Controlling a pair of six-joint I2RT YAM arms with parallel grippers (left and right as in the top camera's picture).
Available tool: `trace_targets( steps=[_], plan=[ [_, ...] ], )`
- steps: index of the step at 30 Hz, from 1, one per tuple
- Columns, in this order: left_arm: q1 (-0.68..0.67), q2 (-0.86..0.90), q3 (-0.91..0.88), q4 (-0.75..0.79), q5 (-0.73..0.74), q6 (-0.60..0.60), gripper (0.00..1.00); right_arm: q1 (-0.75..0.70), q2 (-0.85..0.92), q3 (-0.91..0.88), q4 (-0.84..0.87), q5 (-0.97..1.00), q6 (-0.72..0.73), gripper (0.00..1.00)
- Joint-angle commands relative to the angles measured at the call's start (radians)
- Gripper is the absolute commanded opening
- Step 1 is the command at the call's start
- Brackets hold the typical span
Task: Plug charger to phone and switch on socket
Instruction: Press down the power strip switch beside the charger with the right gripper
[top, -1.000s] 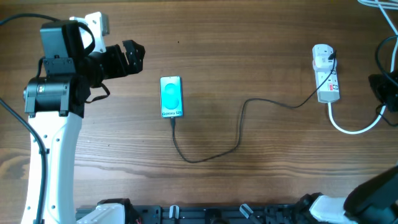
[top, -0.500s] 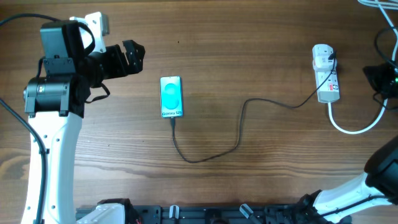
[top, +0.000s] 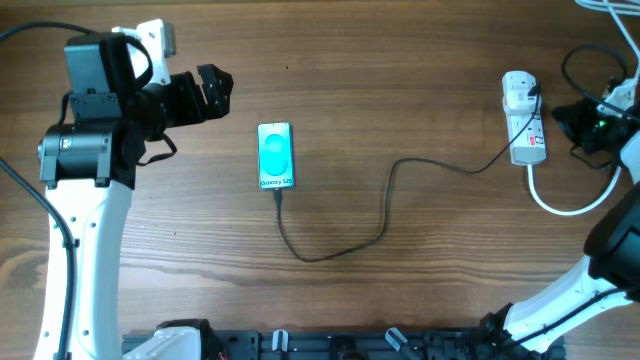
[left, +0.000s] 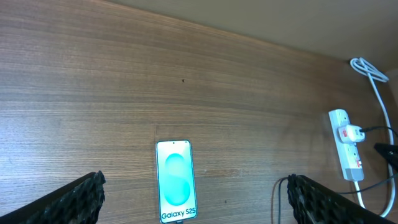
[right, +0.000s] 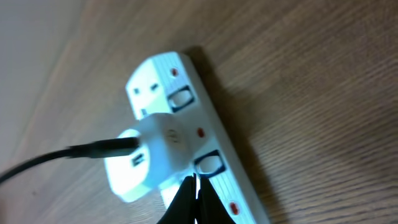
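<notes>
Your right gripper hangs at the socket on the right side of the wooden table, fingers pressed together with only a slit between them and nothing held. In the right wrist view the closed tip sits at the strip's edge just beside the nearer rocker switch; you cannot tell whether it touches. A white adapter is plugged in right next to that switch and crowds it, with the black charger cable leaving it sideways. Loose black wires loop just behind the gripper, and a thick white cord curves out of the strip's near end toward your right arm.

The phone lies flat left of centre, cyan screen up. The cable runs across the table in loose bends, and its end meets the phone's lower edge.

Your left gripper hovers near the phone's upper left, fingers spread wide and empty, well apart from the socket.
</notes>
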Motion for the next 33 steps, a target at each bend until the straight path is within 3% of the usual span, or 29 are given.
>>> trace_targets(
  steps=[1, 5, 19, 33],
  plan=[
    [0.005, -0.007, 0.005, 0.0, 0.009, -0.002, 1.0, 0.008, 0.044, 0.022, 0.002, 0.033, -0.056, 0.04],
    [0.005, -0.007, 0.005, 0.0, 0.009, -0.002, 1.0, 0.021, 0.07, 0.022, 0.002, 0.034, -0.132, 0.04],
    [0.005, -0.007, 0.005, 0.0, 0.009, -0.002, 1.0, 0.084, 0.114, 0.022, 0.059, 0.113, -0.151, 0.04],
    [0.005, -0.007, 0.005, 0.0, 0.009, -0.002, 1.0, 0.109, 0.114, 0.019, -0.005, 0.156, -0.214, 0.04]
  ],
)
